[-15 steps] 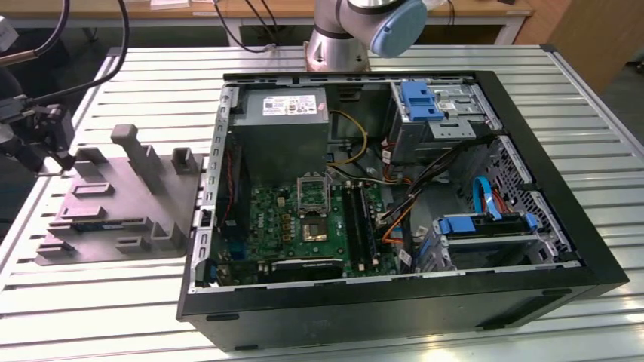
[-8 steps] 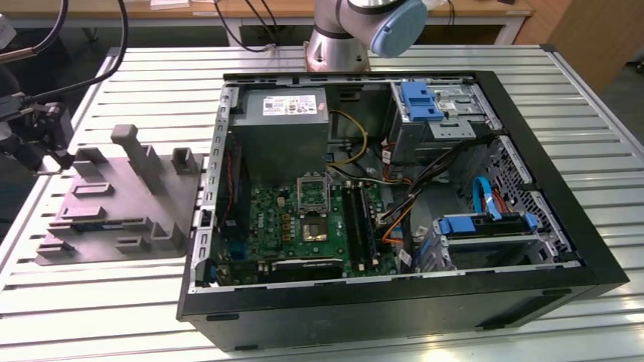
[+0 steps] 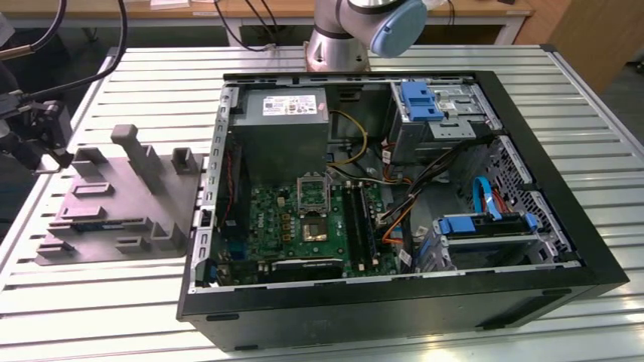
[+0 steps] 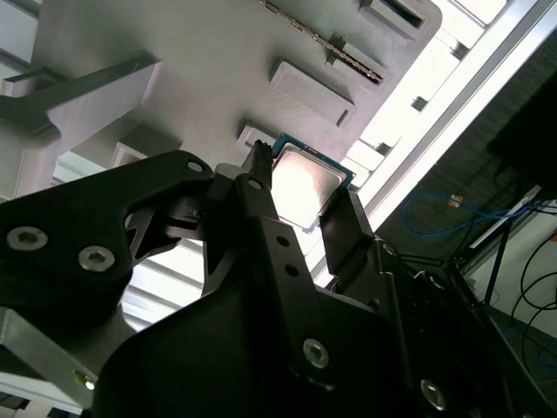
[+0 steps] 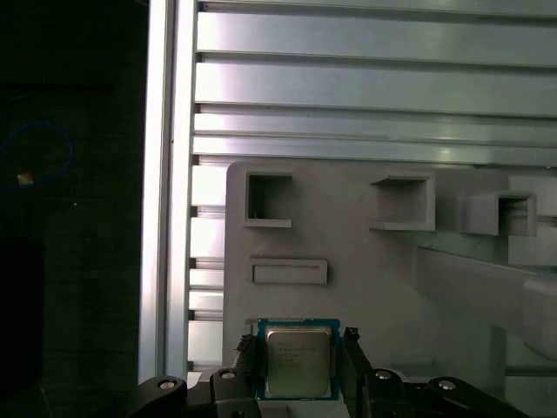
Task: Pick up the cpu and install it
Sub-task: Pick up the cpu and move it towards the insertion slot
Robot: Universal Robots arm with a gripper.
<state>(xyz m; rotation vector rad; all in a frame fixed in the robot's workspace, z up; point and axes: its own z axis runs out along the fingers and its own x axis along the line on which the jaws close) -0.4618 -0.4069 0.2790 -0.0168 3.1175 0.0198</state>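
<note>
In the exterior view the gripper [image 3: 45,143] hangs over the far edge of the grey fixture plate [image 3: 111,219], at the exterior view's left, well apart from the open computer case [image 3: 563,226], where the dark socket [image 3: 315,226] sits on the green board below the power-supply box [image 3: 286,113]. The slatted table [image 3: 101,317] between plate and case is bare, but the case's silver wall stands between the two. In the second wrist view the cpu [image 4: 305,185] lies between the two black fingers [image 4: 261,218], which bear on opposite edges of it, so the gripper looks clenched on the chip. Whether the chip is off the plate or seated on it I cannot tell. I judge the pick-up step is in hand, with the install not yet begun. Raised blocks [image 4: 309,87] stand near the chip on the plate, and the table's edge rail [image 4: 435,113] runs just beyond. In the first wrist view the chip [image 5: 298,361] sits square between the fingertips [image 5: 351,348]. A low rectangular block [image 5: 287,271] and open pockets [image 5: 268,198] lie ahead of it, a tall sloped post [image 5: 487,287] stands to one side, and the table edge [image 5: 170,174] with dark floor beyond lies to the other. Any move from here calls, I judge, for holding the chip level and rising straight until clear of these holders.
</note>
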